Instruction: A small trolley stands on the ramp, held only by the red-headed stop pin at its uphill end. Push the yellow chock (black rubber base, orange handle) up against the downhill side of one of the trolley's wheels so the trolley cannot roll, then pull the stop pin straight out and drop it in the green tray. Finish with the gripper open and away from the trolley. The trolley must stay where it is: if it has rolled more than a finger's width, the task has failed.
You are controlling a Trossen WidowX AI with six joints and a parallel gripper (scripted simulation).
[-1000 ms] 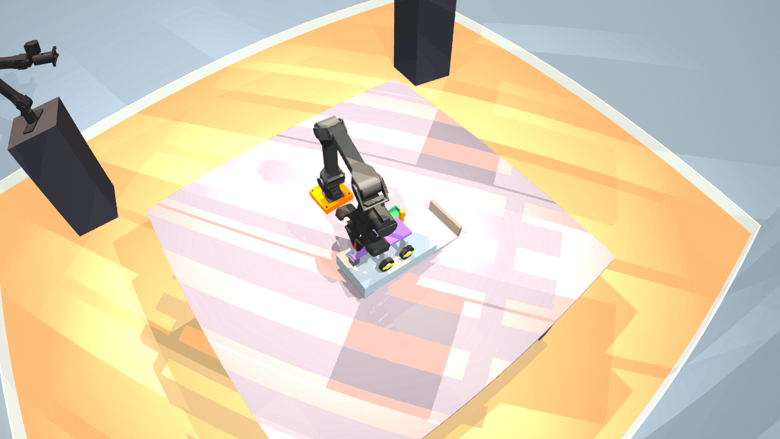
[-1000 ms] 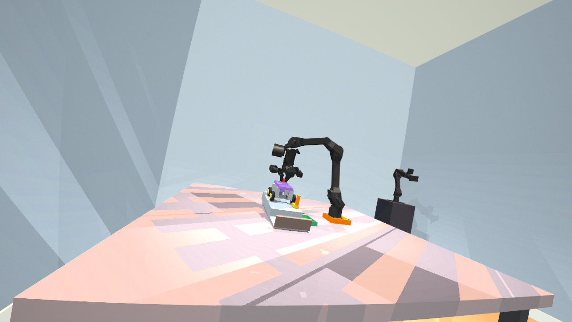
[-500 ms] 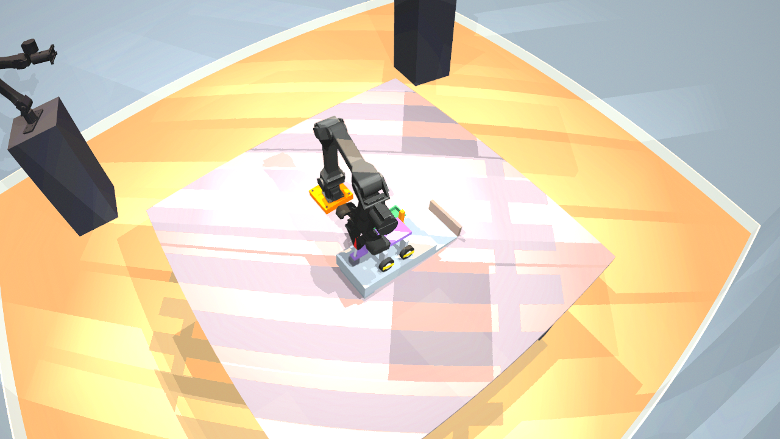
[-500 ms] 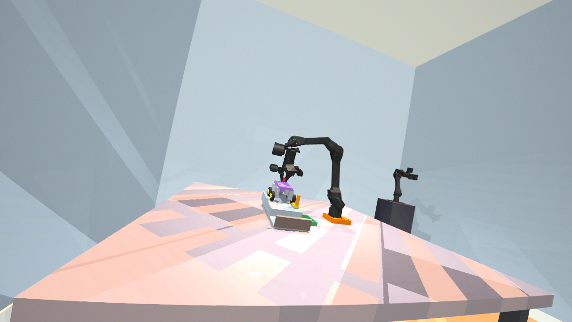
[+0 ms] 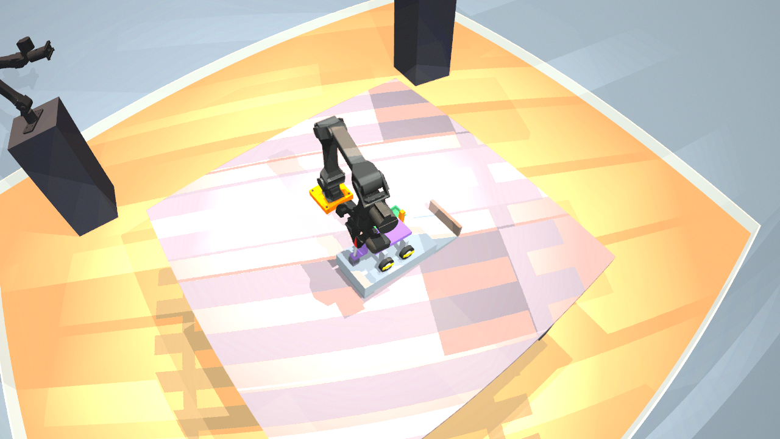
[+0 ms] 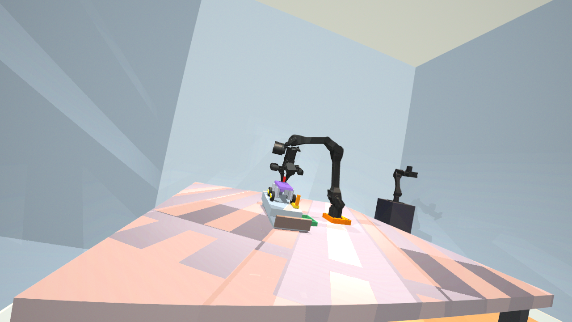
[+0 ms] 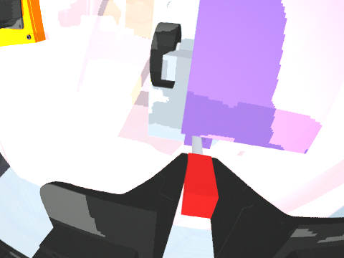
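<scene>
My gripper is shut on the red head of the stop pin, above the ramp's uphill end. The pin's grey shaft shows below the head, over the trolley's purple end part; whether its lower tip is clear is hidden. The trolley stands on the pale ramp. The chock, with its orange handle upright, is close to the downhill side of a tray-side wheel; contact is too small to tell.
The green tray lies beside the ramp, on the arm-base side. A brown board stands across the ramp's downhill end. The arm's orange base plate is on the tray's side.
</scene>
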